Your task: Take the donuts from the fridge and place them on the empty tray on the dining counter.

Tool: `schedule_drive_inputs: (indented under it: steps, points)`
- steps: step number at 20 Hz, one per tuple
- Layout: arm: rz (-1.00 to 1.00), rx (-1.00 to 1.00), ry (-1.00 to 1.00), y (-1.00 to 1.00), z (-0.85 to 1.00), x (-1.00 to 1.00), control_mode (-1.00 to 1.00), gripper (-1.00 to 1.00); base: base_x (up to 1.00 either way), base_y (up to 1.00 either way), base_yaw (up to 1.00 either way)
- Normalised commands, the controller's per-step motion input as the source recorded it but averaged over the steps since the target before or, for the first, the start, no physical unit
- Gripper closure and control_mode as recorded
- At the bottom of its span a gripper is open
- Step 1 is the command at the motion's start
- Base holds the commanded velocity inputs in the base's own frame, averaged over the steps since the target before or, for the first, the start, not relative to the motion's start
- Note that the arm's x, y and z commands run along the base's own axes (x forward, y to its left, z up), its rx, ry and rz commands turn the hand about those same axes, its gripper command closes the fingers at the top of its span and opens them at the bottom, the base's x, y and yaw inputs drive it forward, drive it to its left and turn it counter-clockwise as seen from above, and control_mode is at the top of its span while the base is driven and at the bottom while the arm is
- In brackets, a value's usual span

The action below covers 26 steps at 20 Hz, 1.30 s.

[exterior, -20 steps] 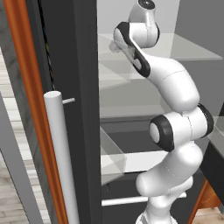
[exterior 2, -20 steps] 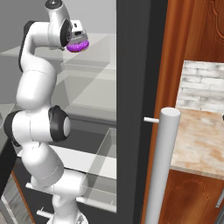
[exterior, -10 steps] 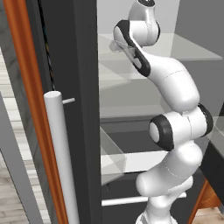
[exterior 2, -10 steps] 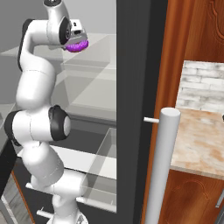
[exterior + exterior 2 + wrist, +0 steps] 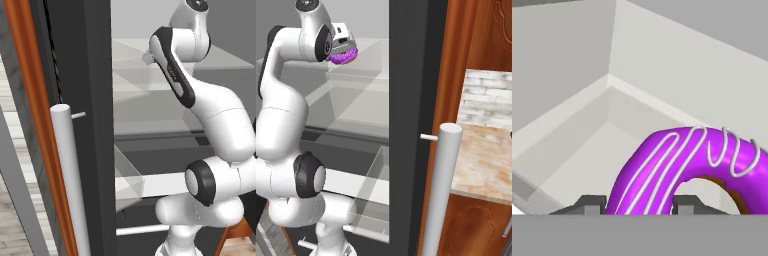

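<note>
While the arm reaches up into the open fridge [image 5: 406, 100], the hand [image 5: 639, 202] is closed narrowly on a donut [image 5: 682, 165], one finger [image 5: 589, 202] on the outside of the ring's near side and the other in its hole. Seen from the hand camera, the donut fills the space just ahead of the fingers and spreads off to the right, its purple icing crossed by thin white squiggles and a sliver of brown dough showing at the inner edge. Beyond it lie the white back corner and walls of the fridge, with a pale shelf [image 5: 587, 150] beneath. From the right base camera the donut [image 5: 343, 55] sits right under the hand [image 5: 342, 50], high in the fridge and just above a glass shelf [image 5: 356, 100]; whether it touches the glass cannot be told. Lower down, well below the hand, is a clear drawer [image 5: 368, 200]. Off to the hand's right, past the dark door edge and its white handle [image 5: 441, 190], is a beige marbled tabletop [image 5: 483, 160].
</note>
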Motion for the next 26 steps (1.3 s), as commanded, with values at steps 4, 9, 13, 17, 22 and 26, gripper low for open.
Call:
schedule_drive_inputs:
  steps: [4, 9, 13, 17, 22, 26]
  points:
    - [0.03, 0.00, -0.08, -0.03, -0.04, -1.00, -1.00, 1.00, 0.00, 0.00, 0.00]
    - [0.03, 0.00, -0.01, 0.00, -0.07, -0.88, -1.00, 1.00, 0.00, 0.00, 0.00]
    - [0.04, 0.00, 0.00, 0.02, -0.09, -0.75, -1.00, 1.00, 0.00, 0.00, 0.00]
    - [0.02, 0.00, -0.10, 0.00, -0.12, -0.75, -1.00, 1.00, 0.00, 0.00, 0.00]
    - [0.00, 0.00, -0.02, 0.00, -0.17, -0.58, -1.00, 1.00, 0.00, 0.00, 0.00]
    - [0.00, 0.00, -0.02, 0.00, -0.15, -0.41, -1.00, 1.00, 0.00, 0.00, 0.00]
